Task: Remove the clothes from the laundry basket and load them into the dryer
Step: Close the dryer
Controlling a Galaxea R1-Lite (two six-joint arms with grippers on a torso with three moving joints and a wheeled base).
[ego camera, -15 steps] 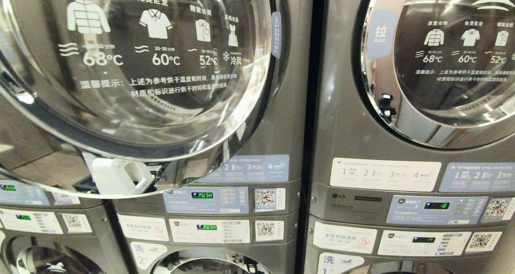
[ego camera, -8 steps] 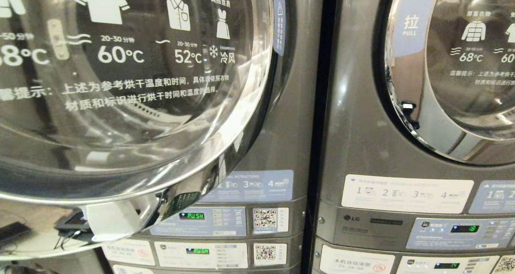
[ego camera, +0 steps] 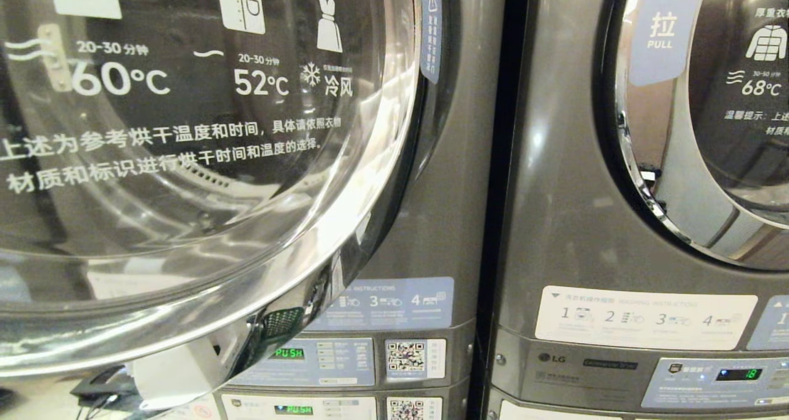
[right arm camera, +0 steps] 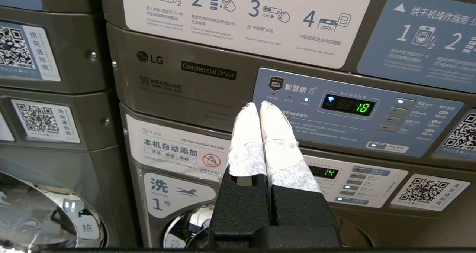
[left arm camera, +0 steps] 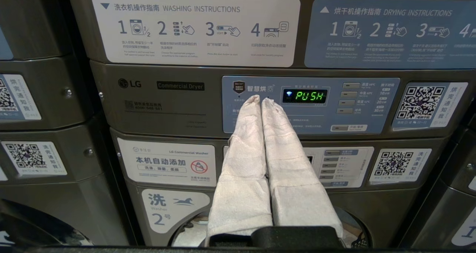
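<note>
Both grippers are pressed shut and carry nothing: the left gripper [left arm camera: 261,100] points at a control panel [left arm camera: 310,104] reading PUSH, the right gripper [right arm camera: 259,105] at the neighbouring machine's panel [right arm camera: 353,112]. Neither arm shows in the head view, where the open dryer door [ego camera: 203,179] fills about the left half of the frame. No laundry basket or clothes in sight, so the sensible move is finding the basket low down before any reach.

The left dryer door [ego camera: 185,161] reads "60°C" and "52°C"; below it, a display [ego camera: 288,353] reads "PUSH". The right door's tag [ego camera: 662,34] says "PULL".
</note>
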